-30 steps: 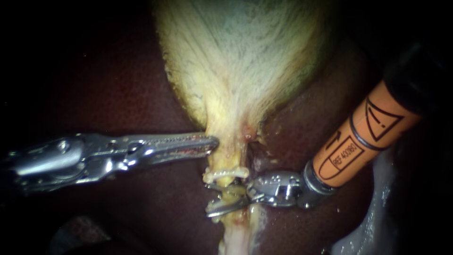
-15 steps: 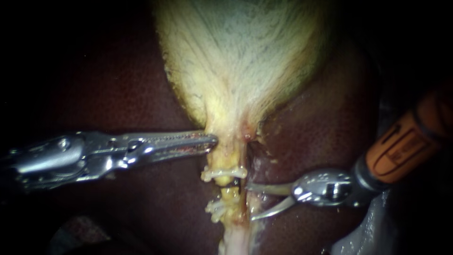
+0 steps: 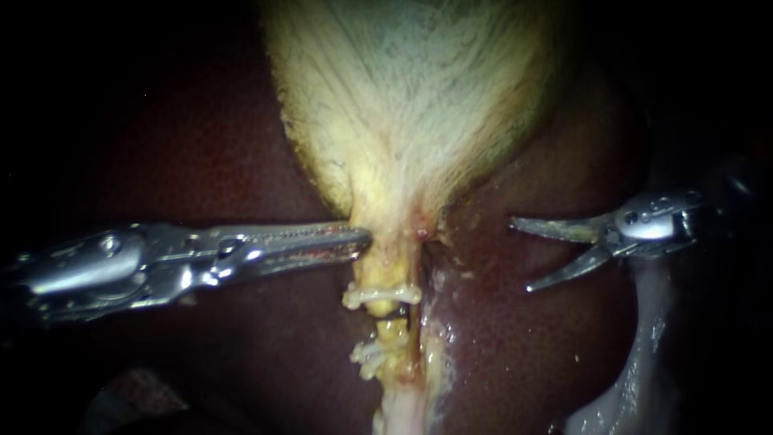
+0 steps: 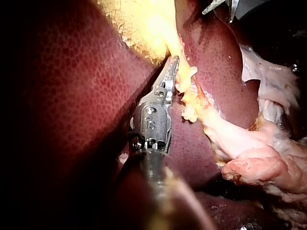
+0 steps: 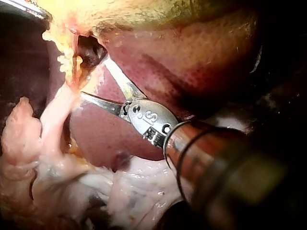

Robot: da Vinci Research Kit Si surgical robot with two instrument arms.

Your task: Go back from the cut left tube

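Two white clips (image 3: pixel 382 296) either side of cut left tube (image 3: pixel 392 329), well ahead of right pincer (image 3: pixel 520 254), spread open, gripping nothing, over liver (image 3: pixel 515 346). Left pincer (image 3: pixel 365 239) clamped on gallbladder (image 3: pixel 403 105) neck.

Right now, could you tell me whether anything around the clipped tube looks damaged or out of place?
One thing: a small red spot on the gallbladder neck, just above and to the right of the upper clip, possibly a nick. The right instrument hangs clear over the liver, jaws open.
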